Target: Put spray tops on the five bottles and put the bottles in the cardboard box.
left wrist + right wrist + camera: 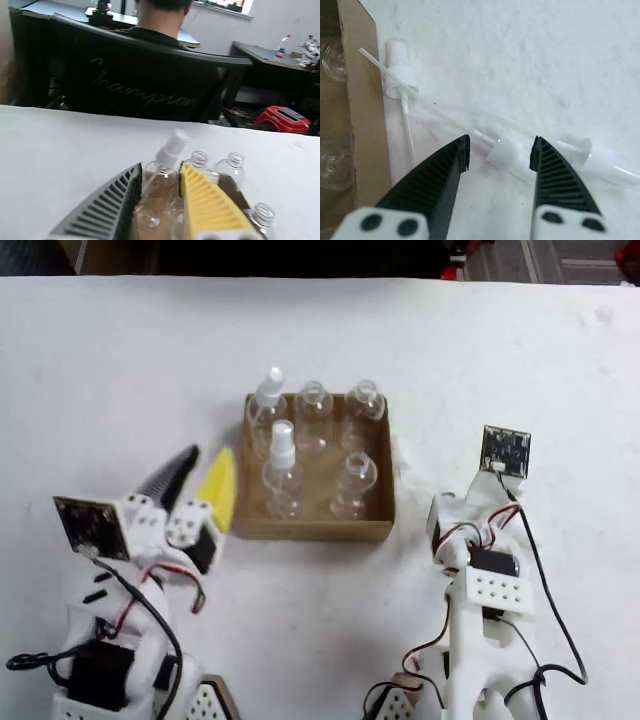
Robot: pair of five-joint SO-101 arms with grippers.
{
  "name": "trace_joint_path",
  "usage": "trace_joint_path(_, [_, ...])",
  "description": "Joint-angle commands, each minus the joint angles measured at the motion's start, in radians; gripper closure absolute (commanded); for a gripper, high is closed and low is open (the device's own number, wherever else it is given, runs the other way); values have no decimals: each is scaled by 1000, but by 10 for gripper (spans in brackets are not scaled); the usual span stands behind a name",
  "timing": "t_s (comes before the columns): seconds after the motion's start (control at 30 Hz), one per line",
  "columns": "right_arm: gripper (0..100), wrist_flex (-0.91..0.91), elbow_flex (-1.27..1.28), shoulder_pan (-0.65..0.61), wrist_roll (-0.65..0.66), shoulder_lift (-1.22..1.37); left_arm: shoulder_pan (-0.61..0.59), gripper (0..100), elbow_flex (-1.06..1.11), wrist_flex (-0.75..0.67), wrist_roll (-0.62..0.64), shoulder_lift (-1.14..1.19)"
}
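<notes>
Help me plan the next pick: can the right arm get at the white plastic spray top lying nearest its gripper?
Probably yes: the right gripper is open, and the white plastic spray top lies between its jaws with nothing over it.

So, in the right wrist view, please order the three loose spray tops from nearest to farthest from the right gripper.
1. The middle spray top, between the open fingers of the right gripper.
2. The outer spray top, just past one finger, on the side away from the cardboard box.
3. The box-side spray top, next to the box wall.
</notes>
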Motion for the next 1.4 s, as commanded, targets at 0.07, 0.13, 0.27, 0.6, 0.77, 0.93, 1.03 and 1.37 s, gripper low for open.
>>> trace_joint_path(0.07, [818, -19, -6, -5, 12, -13, -174, 905, 28, -9, 3, 31])
trace_joint_path(0.13, [818, -19, -6, -5, 12, -13, -182, 905, 100, -51, 2, 16])
trace_joint_path(0.27, [818, -19, -6, -4, 12, -13, -189, 905, 265, -204, -2, -48])
trace_joint_path(0.6, [816, -13, -6, -2, 12, -18, -177, 957, 397, -249, -273, -151])
trace_joint_path(0.77, [815, -12, -11, 36, 6, -22, -105, 921, 400, -249, -321, -148])
trace_joint_path(0.93, [815, -10, -12, 51, 5, -22, -45, 931, 402, -239, -393, -147])
trace_joint_path(1.03, [815, 18, -29, 50, 3, -22, -44, 928, 396, -216, -394, -147])
trace_joint_path(1.37, [815, 343, -298, 53, 2, -22, -19, 928, 385, -184, -396, -147])
